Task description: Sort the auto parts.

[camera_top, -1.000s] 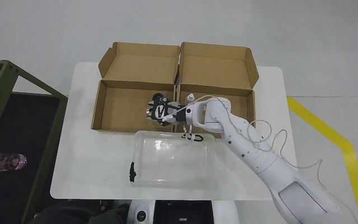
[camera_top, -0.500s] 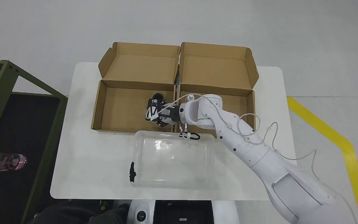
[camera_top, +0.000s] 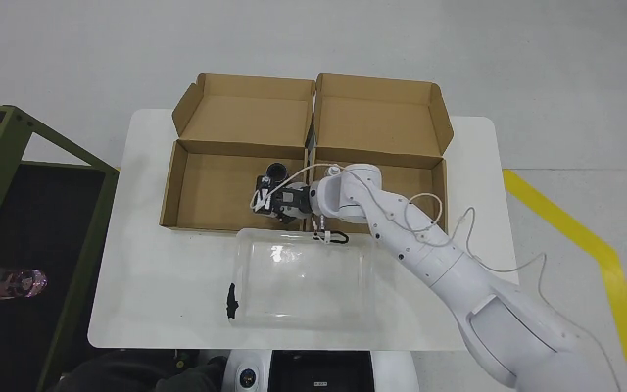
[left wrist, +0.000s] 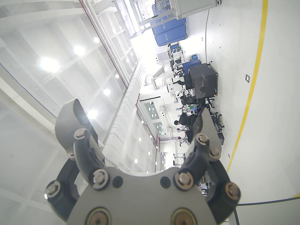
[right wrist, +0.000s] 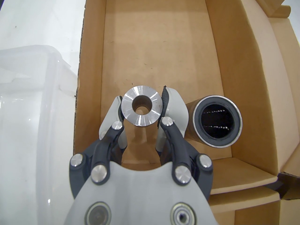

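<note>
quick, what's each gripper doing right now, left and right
Left gripper: open, holding nothing.
Right gripper: closed on the metal bushing.

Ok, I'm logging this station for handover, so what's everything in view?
table: one, white, under everything.
parts box: one, brown cardboard, open, table's far side.
second box: one, brown cardboard, open, alongside.
clear bin: one, transparent, in front of the boxes.
metal ring: one, silver, held inside the parts box.
bearing sleeve: one, silver with black end, in the parts box beside the ring.
small item: one, black, by the bin's edge.
green frame: one, beside the table.
right gripper: shut on the metal ring.
left gripper: open, empty, facing the room.
</note>
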Robot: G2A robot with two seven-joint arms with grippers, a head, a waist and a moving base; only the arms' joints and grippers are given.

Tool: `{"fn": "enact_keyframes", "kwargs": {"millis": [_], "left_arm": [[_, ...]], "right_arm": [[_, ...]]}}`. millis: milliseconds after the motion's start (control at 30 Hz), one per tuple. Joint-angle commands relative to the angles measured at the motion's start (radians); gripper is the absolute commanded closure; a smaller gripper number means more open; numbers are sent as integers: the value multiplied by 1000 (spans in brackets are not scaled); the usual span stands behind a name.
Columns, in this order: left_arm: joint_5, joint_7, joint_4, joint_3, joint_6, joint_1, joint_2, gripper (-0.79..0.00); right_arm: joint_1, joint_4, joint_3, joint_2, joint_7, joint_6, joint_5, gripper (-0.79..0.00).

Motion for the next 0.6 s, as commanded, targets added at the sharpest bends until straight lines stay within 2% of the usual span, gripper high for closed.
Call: {"fn": "enact_keyframes", "kwargs": {"millis": [0,367,500,567], "left_arm": [[0,0,0,0,0,0,0,-785],[0,0,0,0,0,0,0,-785],[0,0,0,0,0,0,0,-785],[0,0,0,0,0,0,0,-785]], "right_arm": [[2,9,-3,-4,2,-1,-2,-95],[16,47,-12,-24,13,-11,-22,-268],[18,53,-10,-28,15,-16,-27,-308],[18,55,-8,-30,15,-21,-28,-286]]}}
